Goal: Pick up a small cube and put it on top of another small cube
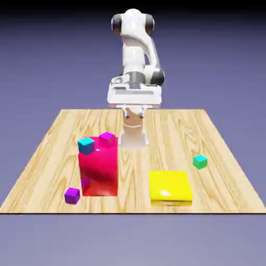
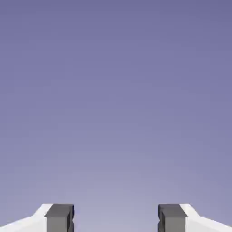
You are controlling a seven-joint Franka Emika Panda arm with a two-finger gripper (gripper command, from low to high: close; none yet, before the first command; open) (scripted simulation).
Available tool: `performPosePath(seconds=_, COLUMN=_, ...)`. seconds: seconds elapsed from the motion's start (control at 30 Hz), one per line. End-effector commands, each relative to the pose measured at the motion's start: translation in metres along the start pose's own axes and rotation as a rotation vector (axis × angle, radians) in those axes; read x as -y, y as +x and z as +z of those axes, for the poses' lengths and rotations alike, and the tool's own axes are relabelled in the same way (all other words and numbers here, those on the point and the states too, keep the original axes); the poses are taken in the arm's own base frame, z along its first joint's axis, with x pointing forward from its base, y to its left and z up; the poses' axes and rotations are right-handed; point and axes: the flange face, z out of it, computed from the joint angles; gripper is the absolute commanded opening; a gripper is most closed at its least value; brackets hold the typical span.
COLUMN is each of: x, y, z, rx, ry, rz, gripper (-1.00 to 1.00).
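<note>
A small cube [image 1: 72, 195], dark purple, sits on the wooden table near its front edge, at the exterior view's left. The cube's reflection shows at the lower left edge of the red block [image 1: 98, 169]. My gripper [image 1: 134, 113] hangs high over the far middle of the table, well away from the purple cube. In the hand view my gripper [image 2: 115, 219] is open: its grey fingertips [image 2: 59, 217] stand wide apart with only the plain backdrop between them.
A cyan cube [image 1: 86, 145] and a pinker magenta cube [image 1: 107, 138] rest on top of the tall red block. A flat yellow block [image 1: 170, 187] lies front right, with a small green cube [image 1: 200, 161] behind it. The table's edge [image 1: 130, 212] runs close to the purple cube.
</note>
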Motion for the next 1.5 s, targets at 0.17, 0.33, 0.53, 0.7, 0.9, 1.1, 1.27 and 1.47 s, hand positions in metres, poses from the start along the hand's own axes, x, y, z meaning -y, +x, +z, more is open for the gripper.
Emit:
performPosePath(seconds=0.17, x=-0.044, y=0.074, z=0.053, rx=0.146, ry=-0.200, rz=0.337, gripper=0.00)
performPosePath(seconds=0.33, x=-0.096, y=0.125, z=0.092, rx=0.268, ry=-0.335, rz=0.615, gripper=0.00)
performPosePath(seconds=0.53, x=-0.166, y=0.160, z=0.136, rx=0.437, ry=-0.461, rz=0.938, gripper=0.00)
performPosePath(seconds=0.7, x=-0.225, y=0.176, z=0.170, rx=0.585, ry=-0.534, rz=1.190, gripper=0.00)
performPosePath(seconds=0.9, x=-0.293, y=0.186, z=0.204, rx=0.765, ry=-0.580, rz=1.461, gripper=0.00)
performPosePath(seconds=1.1, x=-0.353, y=0.178, z=0.238, rx=0.972, ry=-0.592, rz=1.691, gripper=0.00)
performPosePath(seconds=1.27, x=-0.395, y=0.159, z=0.267, rx=1.167, ry=-0.580, rz=1.848, gripper=0.00)
performPosePath(seconds=1.47, x=-0.437, y=0.126, z=0.301, rx=1.423, ry=-0.543, rz=1.985, gripper=0.00)
